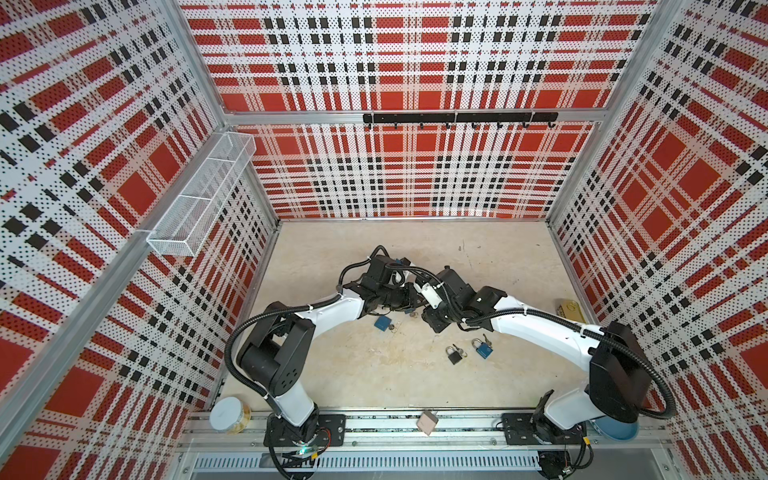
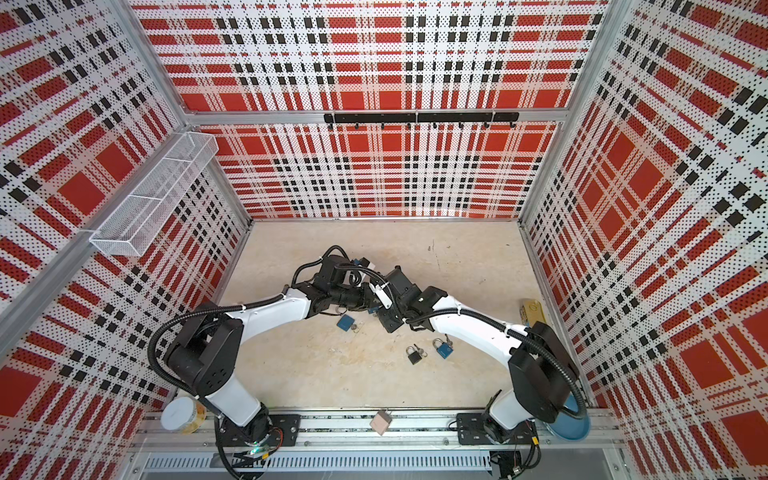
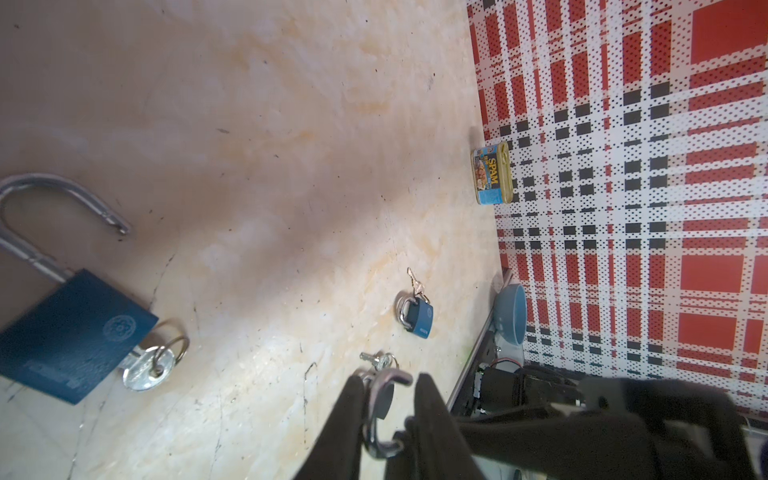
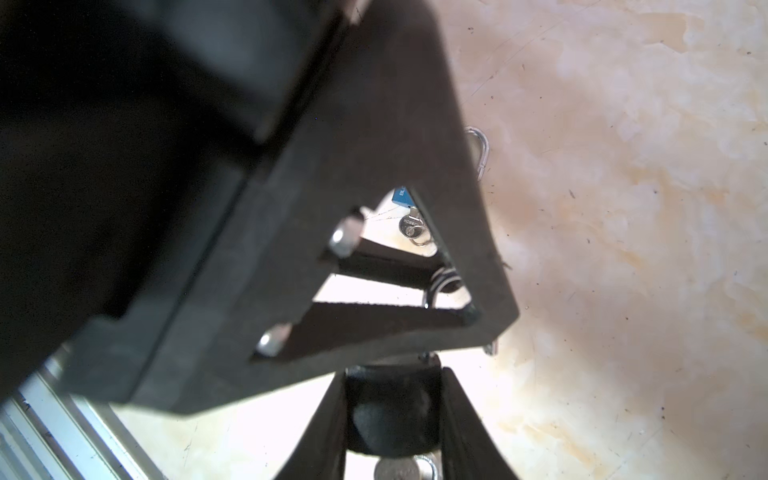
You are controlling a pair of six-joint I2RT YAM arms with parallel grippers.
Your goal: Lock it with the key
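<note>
Right fingers are clamped on the blue metal padlock as support; its silver shackle is straddled by left fingers, grip unconfirmed.

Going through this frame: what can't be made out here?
Held padlock: hidden under both wrists in both top views; only part of its body shows in the right wrist view, inside the right pincer.
Its key: cut off by that view's edge.
Left pincer: sits around the shackle in the left wrist view; whether it clamps cannot be told.
</note>
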